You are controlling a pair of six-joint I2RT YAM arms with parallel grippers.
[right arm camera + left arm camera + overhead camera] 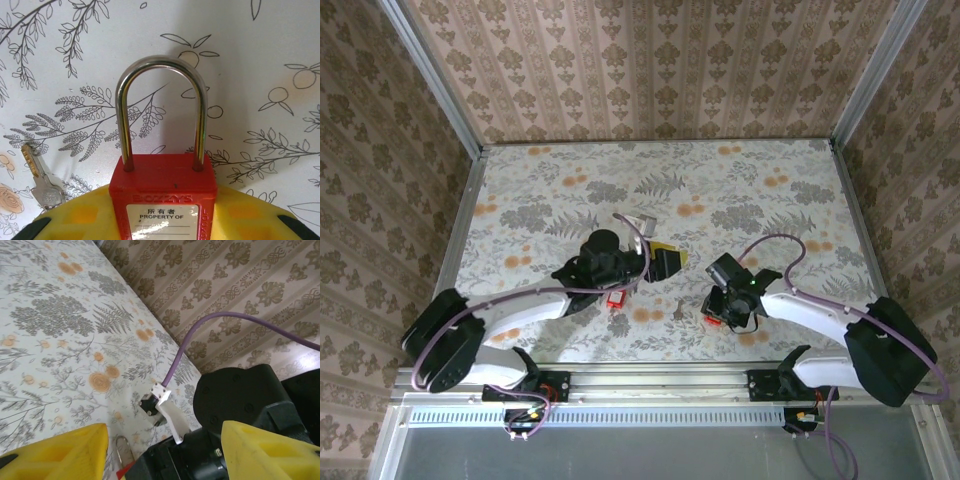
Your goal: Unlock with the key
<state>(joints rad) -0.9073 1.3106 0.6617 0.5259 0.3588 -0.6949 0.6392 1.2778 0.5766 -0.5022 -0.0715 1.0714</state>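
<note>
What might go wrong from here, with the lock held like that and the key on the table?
The key lies flat on the table, apart from the padlock; thin as it is, it may slip when picked up.
The right gripper clamps the padlock's body and the keyhole is hidden, so its fingers may block the key.
The open left gripper faces the right arm closely; they might bump.

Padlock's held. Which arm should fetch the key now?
Left. The right gripper is shut on the red padlock, so it is occupied. The left gripper is open, and the key lies loose on the table beside the padlock.
</note>
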